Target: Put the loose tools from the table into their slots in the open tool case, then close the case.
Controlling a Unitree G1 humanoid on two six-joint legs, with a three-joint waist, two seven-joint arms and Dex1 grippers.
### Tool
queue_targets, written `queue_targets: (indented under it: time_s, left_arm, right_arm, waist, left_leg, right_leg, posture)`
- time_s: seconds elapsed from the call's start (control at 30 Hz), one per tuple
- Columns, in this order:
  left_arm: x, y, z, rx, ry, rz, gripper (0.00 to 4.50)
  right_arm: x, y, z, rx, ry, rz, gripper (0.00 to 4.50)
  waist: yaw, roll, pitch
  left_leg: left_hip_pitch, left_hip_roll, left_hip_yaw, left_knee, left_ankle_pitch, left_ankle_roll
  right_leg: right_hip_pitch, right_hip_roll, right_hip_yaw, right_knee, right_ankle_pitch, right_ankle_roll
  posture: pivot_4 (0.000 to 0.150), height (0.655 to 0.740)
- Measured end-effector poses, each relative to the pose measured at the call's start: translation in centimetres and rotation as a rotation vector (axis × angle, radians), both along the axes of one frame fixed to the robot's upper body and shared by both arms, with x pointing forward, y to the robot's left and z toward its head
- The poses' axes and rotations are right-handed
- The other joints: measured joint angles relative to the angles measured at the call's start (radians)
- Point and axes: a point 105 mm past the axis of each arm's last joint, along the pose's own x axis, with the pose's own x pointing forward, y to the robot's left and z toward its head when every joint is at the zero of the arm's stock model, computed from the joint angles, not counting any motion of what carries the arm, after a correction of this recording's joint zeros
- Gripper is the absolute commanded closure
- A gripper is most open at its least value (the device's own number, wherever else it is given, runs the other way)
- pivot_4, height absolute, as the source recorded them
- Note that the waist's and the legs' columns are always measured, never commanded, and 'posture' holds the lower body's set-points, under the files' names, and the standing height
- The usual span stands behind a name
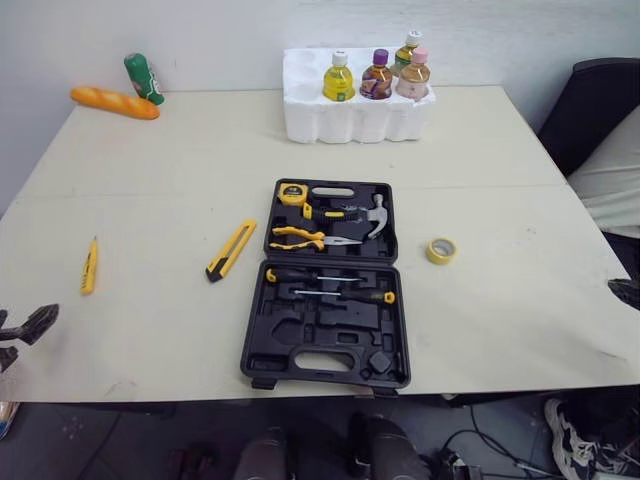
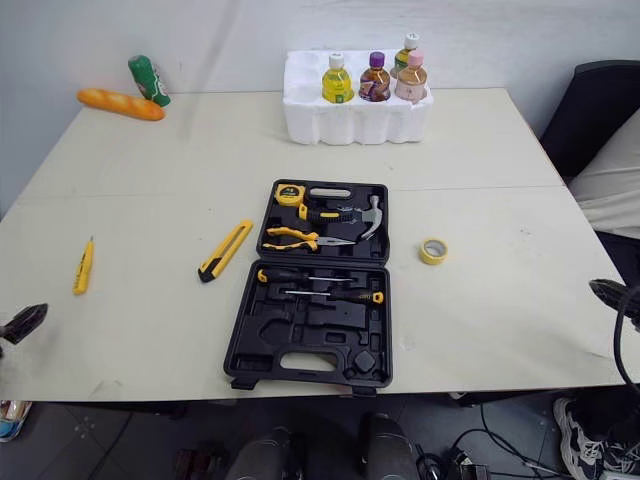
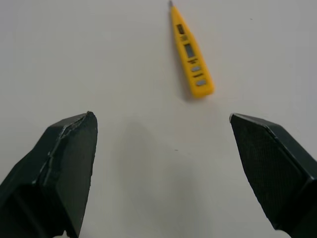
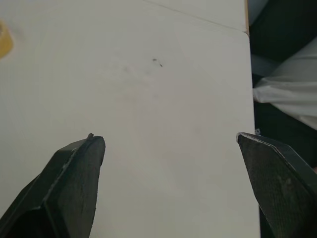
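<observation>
The black tool case (image 1: 262, 335) lies open at the table's middle, holding a tape measure, hammer, pliers and screwdrivers. A yellow utility knife (image 1: 231, 250) lies just left of it. Right of the case sits a yellow tape roll (image 1: 441, 250). A yellow tester pen (image 1: 89, 266) lies far left; in the left wrist view the pen (image 3: 191, 54) is ahead of my open, empty left gripper (image 3: 161, 116), which hovers near the front left table edge (image 1: 20, 335). My right gripper (image 4: 167, 136) is open and empty over bare table near the right edge.
A white foam tray (image 1: 355, 118) with several bottles stands at the back centre. A baguette (image 1: 114, 102) and a green can (image 1: 144, 78) lie at the back left. A dark chair (image 1: 598, 110) stands beyond the right table edge.
</observation>
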Motion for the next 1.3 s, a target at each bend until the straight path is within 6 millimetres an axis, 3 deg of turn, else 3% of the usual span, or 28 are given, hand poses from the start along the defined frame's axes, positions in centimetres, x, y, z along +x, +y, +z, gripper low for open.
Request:
queue_targets:
  time_s: [0.13, 0.3, 0.43, 0.63, 0.7, 0.8, 0.93, 1.07, 1.17, 1.3]
  left_arm:
    - [2.6, -5.9, 2.4, -0.005, -0.037, -0.177, 0.0]
    - [4.7, -11.5, 3.7, -0.017, -0.018, -0.33, 0.0]
    - [5.8, -14.0, 3.2, -0.024, 0.025, -0.406, 0.0]
    - [6.6, -16.2, 2.4, -0.006, 0.065, -0.481, 0.0]
    - [6.8, -15.7, 2.1, -0.012, 0.079, -0.455, 0.0]
    - [7.0, -12.9, 2.4, -0.026, 0.062, -0.32, 0.0]
    - [6.0, -7.8, 3.5, -0.063, -0.001, -0.089, 0.0]
    - [4.5, -2.8, 2.1, -0.137, 0.014, 0.164, 0.0]
    - [4.4, -1.4, 0.4, -0.203, 0.065, 0.224, 0.0]
    - [6.0, -1.7, -0.5, -0.177, 0.121, 0.179, 0.0]
  right_arm:
    - [0.6, 5.8, 3.2, 0.067, -0.07, 0.237, 0.09]
    - [-0.8, 12.6, 4.0, 0.104, -0.031, 0.513, 0.09]
    - [-1.8, 16.5, 4.9, 0.099, -0.041, 0.661, 0.09]
    - [-3.0, 19.3, 4.9, 0.106, -0.026, 0.748, 0.09]
    - [-3.4, 20.1, 5.0, 0.112, -0.024, 0.776, 0.09]
    - [-3.9, 21.3, 4.7, 0.114, -0.006, 0.832, 0.09]
    - [-3.6, 21.7, 5.3, 0.098, -0.025, 0.847, 0.09]
    - [-3.3, 22.1, 5.7, 0.097, -0.039, 0.877, 0.09]
    - [-3.1, 23.0, 5.9, 0.084, -0.048, 0.924, 0.09]
    - [-2.9, 24.3, 6.3, 0.06, -0.068, 1.004, 0.09]
  waist:
    - [0.005, 0.0, 0.0]
    - [0.01, 0.0, 0.0]
    - [0.008, -0.002, 0.001]
    - [0.013, -0.004, 0.002]
    - [0.013, -0.005, 0.003]
    - [0.011, -0.006, 0.003]
    - [0.006, -0.006, 0.003]
    - [0.009, -0.007, 0.002]
    - [0.014, -0.008, 0.002]
    - [0.028, -0.01, 0.001]
  left_leg:
    - [0.0, 0.0, -0.002, 0.0, 0.002, -0.001]
    - [0.0, -0.001, -0.002, 0.0, 0.006, 0.004]
    - [0.0, -0.001, -0.001, 0.0, 0.006, 0.004]
    - [0.0, -0.001, -0.001, 0.0, 0.007, 0.004]
    - [0.0, -0.001, -0.001, 0.0, 0.007, 0.004]
    - [0.0, -0.001, -0.001, 0.0, 0.007, 0.004]
    - [0.0, -0.001, -0.002, 0.0, 0.007, 0.005]
    - [0.0, -0.001, -0.002, 0.001, 0.007, 0.005]
    - [0.0, -0.001, -0.002, 0.001, 0.007, 0.005]
    - [-0.001, -0.001, -0.003, 0.001, 0.006, 0.004]
  right_leg:
    - [0.001, 0.0, -0.001, 0.001, 0.001, 0.0]
    - [0.002, 0.001, -0.001, -0.001, 0.001, 0.0]
    - [0.003, 0.002, -0.001, -0.001, 0.001, 0.001]
    - [0.002, 0.002, -0.001, -0.001, 0.001, 0.001]
    - [0.002, 0.002, -0.001, -0.001, 0.001, 0.001]
    - [0.002, 0.003, -0.001, -0.001, 0.001, 0.001]
    - [0.002, 0.003, -0.001, -0.001, 0.001, 0.001]
    - [0.003, 0.002, -0.002, -0.001, 0.001, 0.001]
    - [0.002, 0.002, -0.002, 0.0, 0.001, 0.001]
    - [0.002, 0.002, -0.003, -0.001, 0.001, 0.001]
  posture:
    - [0.15, 0.7367]
    - [0.15, 0.7367]
    - [0.15, 0.7367]
    - [0.15, 0.7367]
    - [0.15, 0.7367]
    - [0.15, 0.7367]
    - [0.15, 0.7367]
    - [0.15, 0.7367]
    - [0.15, 0.7367]
    - [0.15, 0.7367]
